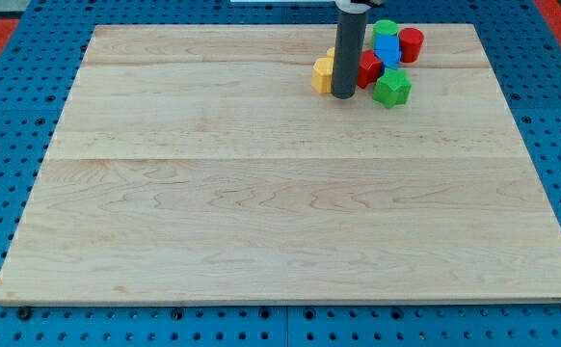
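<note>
My dark rod comes down near the view's top, and my tip (pixel 343 94) rests on the wooden board. A yellow block (pixel 322 73) sits just left of the rod, touching it or nearly so. A red block (pixel 369 67) lies right of the rod, partly hidden behind it. A green star-shaped block (pixel 392 88) sits to the tip's right, a short gap away. Behind these cluster a blue block (pixel 387 50), a green cylinder (pixel 386 29) and a red cylinder (pixel 411 43).
The light wooden board (pixel 261 193) lies on a blue perforated table (pixel 1 145). All the blocks are bunched near the board's top edge, right of centre. A red mat shows at the view's top corners.
</note>
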